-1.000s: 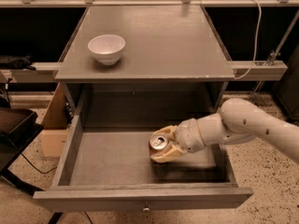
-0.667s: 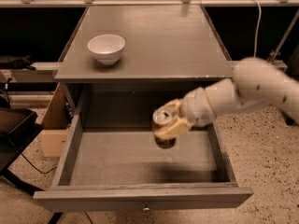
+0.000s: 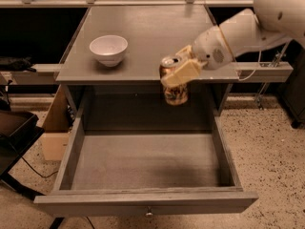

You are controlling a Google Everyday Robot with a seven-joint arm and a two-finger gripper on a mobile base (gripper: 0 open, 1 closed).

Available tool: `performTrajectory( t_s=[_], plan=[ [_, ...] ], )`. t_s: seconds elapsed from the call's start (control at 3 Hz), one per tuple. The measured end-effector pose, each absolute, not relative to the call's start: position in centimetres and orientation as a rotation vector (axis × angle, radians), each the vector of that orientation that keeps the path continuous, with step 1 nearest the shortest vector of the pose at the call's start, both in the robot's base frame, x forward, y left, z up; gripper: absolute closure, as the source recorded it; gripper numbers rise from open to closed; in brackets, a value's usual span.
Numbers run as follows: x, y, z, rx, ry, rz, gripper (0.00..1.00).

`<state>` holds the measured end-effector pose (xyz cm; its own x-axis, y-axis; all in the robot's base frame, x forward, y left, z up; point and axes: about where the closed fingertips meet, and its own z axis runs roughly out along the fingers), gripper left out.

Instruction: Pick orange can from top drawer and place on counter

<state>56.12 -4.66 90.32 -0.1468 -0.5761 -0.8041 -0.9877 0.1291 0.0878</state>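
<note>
My gripper (image 3: 178,70) is shut on the orange can (image 3: 174,90) and holds it upright in the air, just in front of the counter's front edge and above the open top drawer (image 3: 143,199). The can's silver top shows beside one cream finger (image 3: 182,74), and its lower body hangs below the counter's edge line. The white arm comes in from the upper right. The grey counter (image 3: 147,32) lies just behind the can. The drawer is pulled fully out, and its grey floor holds nothing.
A white bowl (image 3: 108,50) stands on the counter's left part. A cardboard box (image 3: 55,128) sits on the floor left of the cabinet. A dark object is at the far left edge. A rail runs behind the counter.
The gripper has lifted the orange can out of the drawer, up and toward the counter's front edge. The drawer and bowl have not moved.
</note>
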Motion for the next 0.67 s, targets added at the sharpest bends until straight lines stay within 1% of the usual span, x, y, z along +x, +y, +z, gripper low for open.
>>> performTrajectory(
  t_s=[0.33,0.67],
  plan=[
    [61.8,-6.9,94.5,-1.362,1.862,0.753,1.0],
    [68.5,-10.5,97.6,-1.137,1.856,0.579,1.0]
  ],
)
